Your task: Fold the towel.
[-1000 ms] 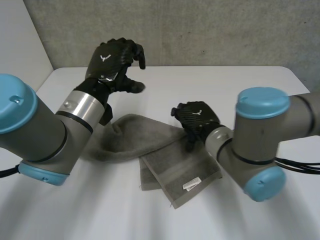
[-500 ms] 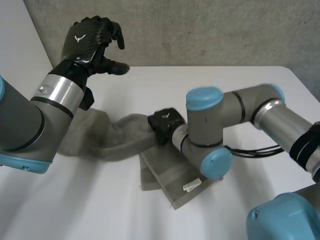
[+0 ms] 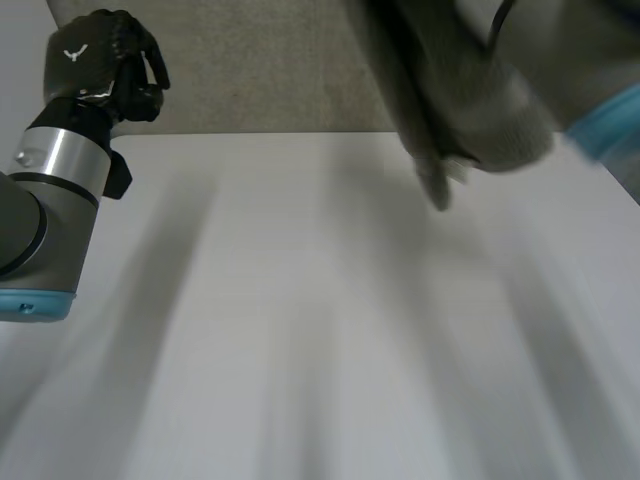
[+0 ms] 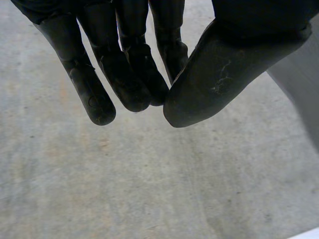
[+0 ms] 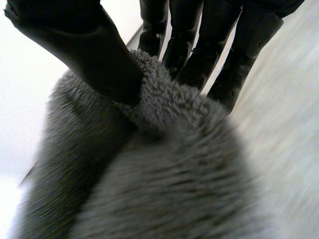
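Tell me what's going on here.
The robot's right hand pinches a grey towel between thumb and fingers and holds it up above the white table, toward the far right side. The left hand is raised at the far left, fingers curled, holding nothing.

One grey towel (image 5: 149, 189), a single piece of cloth. Two black robot hands: one left hand (image 3: 100, 65) and one right hand (image 5: 75, 45). One white table (image 3: 300, 330). One concrete wall (image 3: 270, 70). One grey arm (image 3: 40, 200) carrying one light-blue cap (image 3: 35, 305), and one further blue cap (image 3: 612, 115), blurred, on the opposite side.
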Controlling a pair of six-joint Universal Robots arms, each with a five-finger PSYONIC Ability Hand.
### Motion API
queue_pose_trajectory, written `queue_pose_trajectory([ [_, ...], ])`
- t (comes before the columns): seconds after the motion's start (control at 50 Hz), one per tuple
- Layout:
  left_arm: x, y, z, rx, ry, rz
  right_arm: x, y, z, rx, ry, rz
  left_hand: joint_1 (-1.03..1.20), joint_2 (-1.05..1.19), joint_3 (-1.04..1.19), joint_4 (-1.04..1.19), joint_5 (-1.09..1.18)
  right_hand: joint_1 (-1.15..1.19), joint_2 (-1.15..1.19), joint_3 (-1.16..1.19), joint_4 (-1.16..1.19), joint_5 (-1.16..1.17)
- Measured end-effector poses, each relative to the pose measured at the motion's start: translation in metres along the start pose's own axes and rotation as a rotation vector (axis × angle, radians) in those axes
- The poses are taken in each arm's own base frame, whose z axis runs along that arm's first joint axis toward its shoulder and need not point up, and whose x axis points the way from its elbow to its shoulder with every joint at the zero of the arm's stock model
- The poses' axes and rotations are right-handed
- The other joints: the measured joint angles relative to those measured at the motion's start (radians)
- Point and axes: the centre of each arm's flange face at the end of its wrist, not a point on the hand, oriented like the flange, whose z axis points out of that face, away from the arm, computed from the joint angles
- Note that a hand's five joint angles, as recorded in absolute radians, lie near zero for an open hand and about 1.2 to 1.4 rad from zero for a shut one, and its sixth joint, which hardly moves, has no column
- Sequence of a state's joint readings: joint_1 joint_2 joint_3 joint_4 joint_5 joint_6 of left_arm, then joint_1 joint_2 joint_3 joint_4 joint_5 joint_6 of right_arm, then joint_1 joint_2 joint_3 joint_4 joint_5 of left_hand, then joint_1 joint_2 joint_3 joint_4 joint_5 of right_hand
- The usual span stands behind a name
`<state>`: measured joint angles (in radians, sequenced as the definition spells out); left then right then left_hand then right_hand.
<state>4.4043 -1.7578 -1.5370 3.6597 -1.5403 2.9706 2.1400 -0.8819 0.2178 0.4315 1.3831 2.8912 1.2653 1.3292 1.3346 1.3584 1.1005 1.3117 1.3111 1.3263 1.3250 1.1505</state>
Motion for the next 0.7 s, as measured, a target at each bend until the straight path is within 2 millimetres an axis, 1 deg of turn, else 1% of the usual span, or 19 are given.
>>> queue_pose_trajectory([
  [0.06,-0.004,-0.001,0.001,0.005,-0.020,-0.013,-0.025,0.070,-0.008,-0.265,-0.125,-0.120,-0.108,-0.170,-0.172,-0.192,-0.112,0.000,0.000,0.000,0.004,0.000],
  [0.08,-0.004,-0.001,0.001,0.006,-0.021,-0.016,-0.030,0.082,-0.011,-0.310,-0.152,-0.144,-0.171,-0.225,-0.227,-0.251,-0.165,0.000,0.000,0.000,0.004,0.000],
  [0.12,-0.004,-0.001,0.002,0.007,-0.021,-0.029,-0.049,0.122,-0.025,-0.461,-0.255,-0.237,-0.483,-0.553,-0.534,-0.564,-0.487,0.000,0.000,0.000,0.004,0.000],
  [0.16,-0.004,-0.002,0.002,0.006,-0.019,-0.038,-0.061,0.144,-0.036,-0.548,-0.324,-0.307,-0.627,-0.682,-0.679,-0.705,-0.642,0.000,0.000,0.000,0.004,0.001],
  [0.22,-0.003,-0.002,0.003,0.007,-0.015,-0.047,-0.070,0.159,-0.045,-0.607,-0.371,-0.389,-0.686,-0.731,-0.732,-0.756,-0.705,0.000,0.000,0.000,0.004,0.000],
  [0.26,-0.003,-0.002,0.003,0.006,-0.013,-0.049,-0.069,0.154,-0.042,-0.591,-0.354,-0.419,-0.688,-0.733,-0.736,-0.759,-0.711,0.000,0.000,0.000,0.004,0.000],
  [0.32,-0.002,-0.002,0.003,0.005,-0.010,-0.051,-0.055,0.121,-0.024,-0.465,-0.242,-0.429,-0.688,-0.734,-0.736,-0.759,-0.716,0.003,0.000,0.000,0.004,0.000],
  [0.36,-0.002,-0.002,0.003,0.004,-0.009,-0.051,-0.032,0.069,-0.006,-0.275,-0.087,-0.384,-0.688,-0.737,-0.736,-0.759,-0.717,0.004,0.000,0.000,0.004,0.000],
  [0.38,-0.002,-0.002,0.003,0.003,-0.009,-0.051,-0.025,0.054,-0.002,-0.218,-0.045,-0.365,-0.688,-0.737,-0.736,-0.759,-0.715,0.004,0.000,0.000,0.004,0.000],
  [0.4,-0.002,-0.002,0.003,0.002,-0.010,-0.050,-0.010,0.022,0.001,-0.103,0.035,-0.314,-0.683,-0.733,-0.736,-0.758,-0.704,0.005,0.000,0.000,0.004,0.000],
  [0.46,-0.002,-0.002,0.003,0.002,-0.010,-0.049,0.019,-0.034,-0.001,0.098,0.145,-0.198,-0.613,-0.681,-0.688,-0.714,-0.624,0.005,0.000,0.000,0.004,0.000],
  [0.48,-0.002,-0.002,0.003,0.002,-0.010,-0.049,0.024,-0.043,-0.003,0.132,0.159,-0.171,-0.566,-0.632,-0.639,-0.678,-0.588,0.005,0.000,0.000,0.004,0.000],
  [0.5,-0.002,-0.002,0.003,0.002,-0.010,-0.049,0.032,-0.054,-0.006,0.169,0.170,-0.128,-0.398,-0.456,-0.466,-0.487,-0.416,0.005,0.000,0.000,0.004,0.002],
  [0.54,-0.002,-0.002,0.002,0.002,-0.010,-0.049,0.037,-0.057,-0.009,0.171,0.159,-0.083,-0.219,-0.275,-0.287,-0.305,-0.240,0.005,0.000,0.000,0.004,0.005],
  [0.58,-0.002,-0.002,0.002,0.003,-0.010,-0.049,0.036,-0.044,-0.010,0.103,0.120,-0.065,-0.041,-0.085,-0.095,-0.111,-0.044,0.005,0.000,0.001,0.004,0.005],
  [0.64,-0.001,-0.003,0.002,0.006,-0.009,-0.050,0.023,0.018,-0.012,-0.163,-0.003,-0.104,-0.009,0.013,0.005,-0.004,-0.021,-0.007,-0.011,-0.016,-0.012,-0.009],
  [0.66,-0.001,-0.004,0.002,0.007,-0.008,-0.050,0.021,0.028,-0.014,-0.206,-0.023,-0.117,-0.009,0.013,0.005,-0.003,-0.021,-0.073,-0.060,-0.067,-0.072,-0.070],
  [0.68,-0.001,-0.004,0.002,0.008,-0.008,-0.050,0.015,0.055,-0.019,-0.317,-0.080,-0.146,-0.009,0.014,0.005,-0.003,-0.021,-0.266,-0.275,-0.259,-0.263,-0.266],
  [0.7,-0.001,-0.005,0.002,0.010,-0.008,-0.050,0.012,0.066,-0.022,-0.365,-0.107,-0.159,-0.009,0.014,0.005,-0.003,-0.021,-0.367,-0.377,-0.378,-0.360,-0.367],
])
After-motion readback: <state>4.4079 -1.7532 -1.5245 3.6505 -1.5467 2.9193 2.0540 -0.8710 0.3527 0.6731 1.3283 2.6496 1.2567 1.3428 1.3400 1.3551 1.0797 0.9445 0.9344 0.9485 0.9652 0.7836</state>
